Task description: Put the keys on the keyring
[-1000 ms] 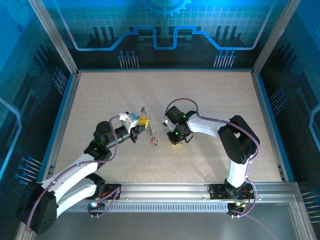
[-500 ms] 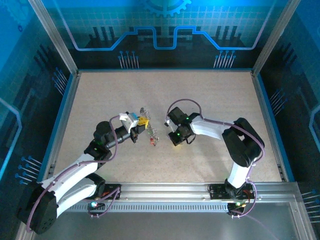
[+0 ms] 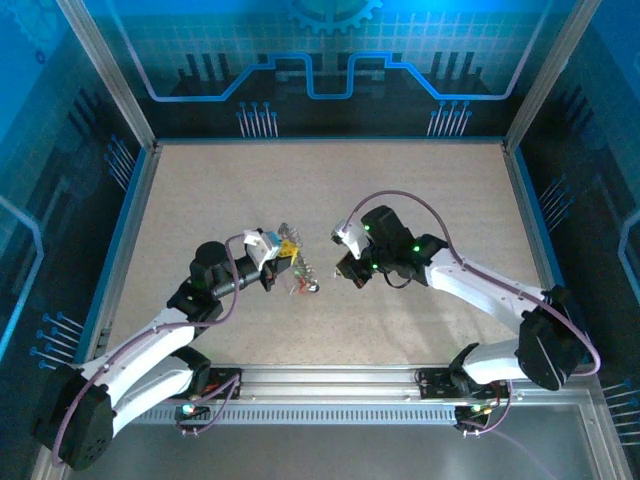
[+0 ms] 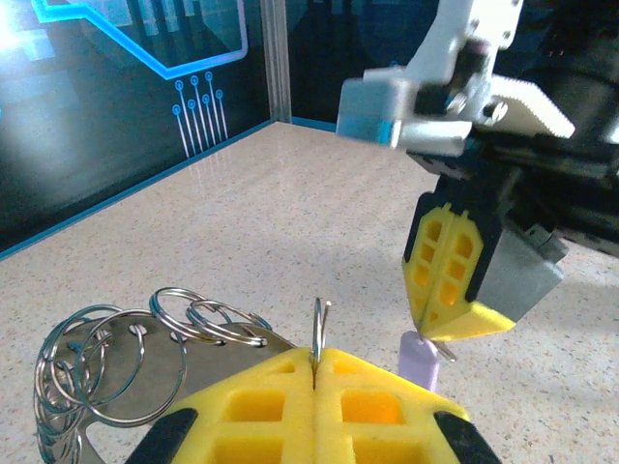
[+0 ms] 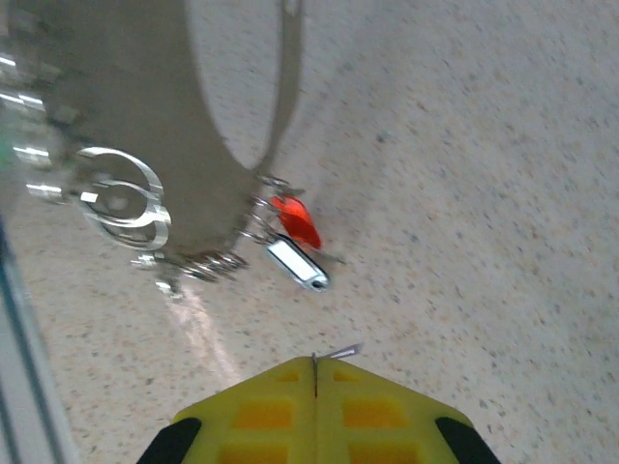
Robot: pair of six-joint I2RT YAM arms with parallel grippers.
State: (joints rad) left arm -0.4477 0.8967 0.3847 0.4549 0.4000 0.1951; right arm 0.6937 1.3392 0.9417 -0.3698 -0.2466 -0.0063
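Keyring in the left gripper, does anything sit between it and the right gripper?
Yes, a lilac tag sits low in the gap, just under the shut right gripper. Otherwise bare table separates it from the keyring pinched in the left gripper.

Speckled beige table, red-headed key, lilac tag.

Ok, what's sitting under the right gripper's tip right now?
A pale lilac tag shows just below the shut right gripper, and a thin silvery sliver shows at its tips. Its lower part is hidden behind the left gripper, shut on the keyring.
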